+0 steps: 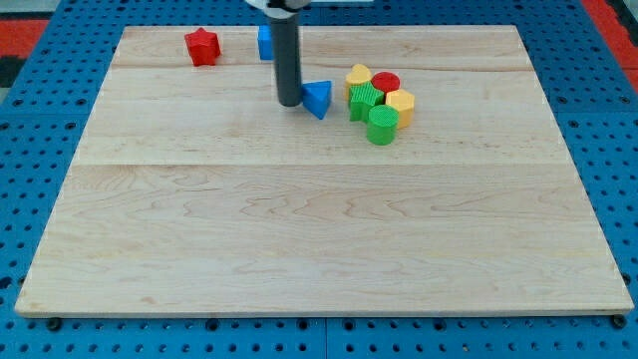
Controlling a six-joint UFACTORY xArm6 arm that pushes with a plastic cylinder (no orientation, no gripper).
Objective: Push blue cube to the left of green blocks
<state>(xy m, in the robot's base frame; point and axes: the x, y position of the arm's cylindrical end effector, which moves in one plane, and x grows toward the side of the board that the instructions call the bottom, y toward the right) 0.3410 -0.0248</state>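
My tip (289, 102) rests on the board near the view's top centre. A blue triangular block (318, 98) sits just to its right, touching or nearly touching it. A blue cube (265, 42) stands behind the rod toward the view's top, partly hidden by it. To the right lies a tight cluster: a green star-like block (364, 101), a green cylinder (382, 125), a yellow block (358, 76), a red cylinder (386, 83) and a yellow hexagonal block (400, 105). The blue triangle is a short gap left of the green blocks.
A red star block (202, 46) sits near the board's top left. The wooden board (319, 229) lies on a blue perforated base (30, 199).
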